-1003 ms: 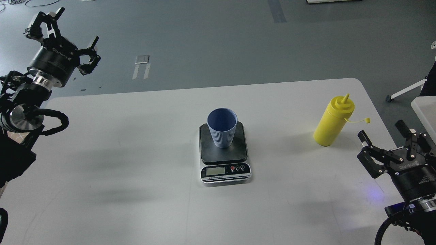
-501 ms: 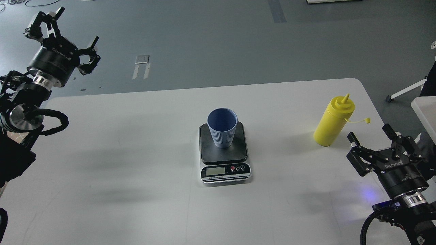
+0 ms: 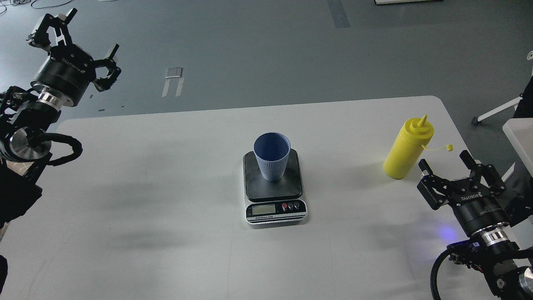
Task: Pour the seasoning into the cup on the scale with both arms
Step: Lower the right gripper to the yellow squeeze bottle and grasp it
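The light blue ribbed cup stands upright on the dark platform of the scale at the middle of the white table. The yellow squeeze bottle stands upright at the right, nozzle open, its small cap hanging on its tether to the right. My right gripper is open and empty, just right of and below the bottle, apart from it. My left gripper is open and empty, raised beyond the table's far left corner.
The table's right edge runs close by the bottle and my right arm. Another white table's corner and a chair base stand off the table at the right. Grey floor lies beyond the far edge.
My right gripper has moved left and down toward the yellow bottle, staying open. My left arm has barely shifted. Cup, scale and bottle have not moved.
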Robot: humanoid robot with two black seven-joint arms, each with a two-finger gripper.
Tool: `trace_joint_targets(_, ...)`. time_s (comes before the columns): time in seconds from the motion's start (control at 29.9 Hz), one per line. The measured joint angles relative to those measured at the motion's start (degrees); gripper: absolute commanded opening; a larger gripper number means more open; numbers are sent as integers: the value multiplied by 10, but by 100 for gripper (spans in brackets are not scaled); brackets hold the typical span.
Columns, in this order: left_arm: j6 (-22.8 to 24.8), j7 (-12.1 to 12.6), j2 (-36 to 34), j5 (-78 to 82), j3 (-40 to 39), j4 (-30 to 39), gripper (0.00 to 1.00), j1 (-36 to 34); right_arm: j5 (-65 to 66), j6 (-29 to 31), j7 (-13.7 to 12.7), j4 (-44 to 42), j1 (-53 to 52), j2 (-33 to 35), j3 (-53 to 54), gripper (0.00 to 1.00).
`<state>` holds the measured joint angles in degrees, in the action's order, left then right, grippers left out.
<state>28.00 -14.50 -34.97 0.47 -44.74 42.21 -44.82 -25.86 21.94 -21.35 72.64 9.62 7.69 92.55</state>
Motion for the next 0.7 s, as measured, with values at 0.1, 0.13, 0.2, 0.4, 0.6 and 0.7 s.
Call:
trace_joint_targets(0.1, 0, 0, 0, 0, 0, 1, 98, 0, 1, 0, 0, -17, -11, -5, 0, 100)
trace_joint_targets(0.13, 0, 0, 0, 0, 0, 1, 98, 0, 1, 0, 0, -21, -15, -6, -1, 100)
trace_joint_targets(0.2, 0, 0, 0, 0, 0, 1, 98, 0, 1, 0, 0, -30, -23, -7, -6, 100)
trace_joint_targets(0.4, 0, 0, -2, 0, 0, 1, 98, 0, 2, 0, 0, -50, -48, -11, -12, 100)
trace_joint_targets(0.6, 0, -1, -2, 0, 0, 1, 98, 0, 8, 0, 0, -68, -69, -13, -19, 100)
trace_joint_targets(0.7, 0, -1, -2, 0, 0, 1, 98, 0, 9, 0, 0, -80, -76, -13, -21, 100)
